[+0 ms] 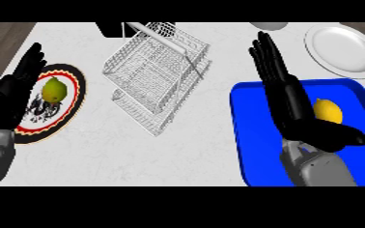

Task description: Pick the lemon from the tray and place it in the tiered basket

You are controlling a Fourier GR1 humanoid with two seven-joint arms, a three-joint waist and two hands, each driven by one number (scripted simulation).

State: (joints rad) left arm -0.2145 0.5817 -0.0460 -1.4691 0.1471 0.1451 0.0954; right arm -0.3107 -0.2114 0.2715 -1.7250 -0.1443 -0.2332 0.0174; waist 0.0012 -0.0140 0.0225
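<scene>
At the far left edge the left hand (20,84) rests open, fingers straight and pointing away, partly over the rim of a patterned plate (71,96). On that plate lies a yellow-green pear-like fruit (54,90). In the middle of the white counter (178,145) stands the wire tiered basket (153,72), tilted in view, with nothing visible inside. To its right, the right hand (285,92) stretches over the blue tray (249,125), fingers straight and close together, pointing far, thumb jutting right. The lemon (329,110) lies on the tray just right of the palm, near the thumb, not gripped. A white plate (342,46) sits at the far right.
</scene>
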